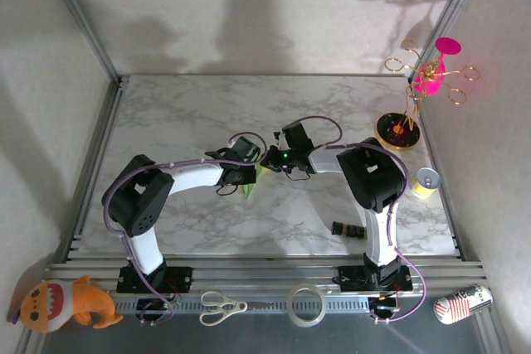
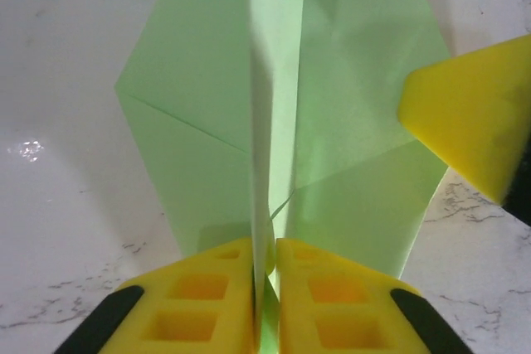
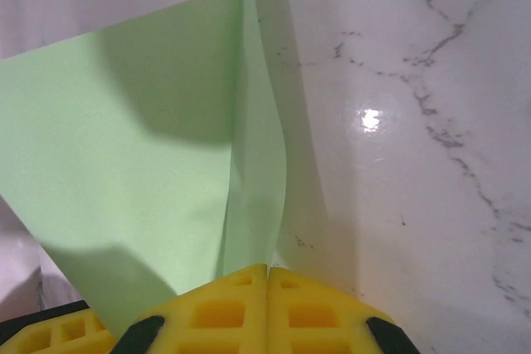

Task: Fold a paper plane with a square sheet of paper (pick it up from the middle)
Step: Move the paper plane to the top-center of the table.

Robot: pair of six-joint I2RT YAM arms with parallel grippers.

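Pinching the green paper [image 2: 348, 80] along its raised middle fold, the left gripper [image 2: 265, 259] had its yellow fingers pressed together on that thin ridge. The right gripper [image 3: 267, 275] pinched the same paper too, from the other side, with its fingers squeezed tight on a fold. The paper was between the two grippers, over the middle of the marble table [image 1: 207, 113]. Its wings spread out to the sides and had fold lines on them. I could not tell if its edges touched the table. It looked partly folded, not a finished plane yet. To do this step well, I think both grippers should hold firm but move slowly and together, so the thin paper does not rip or slip. The middle fold should be straight, and both wings should match.
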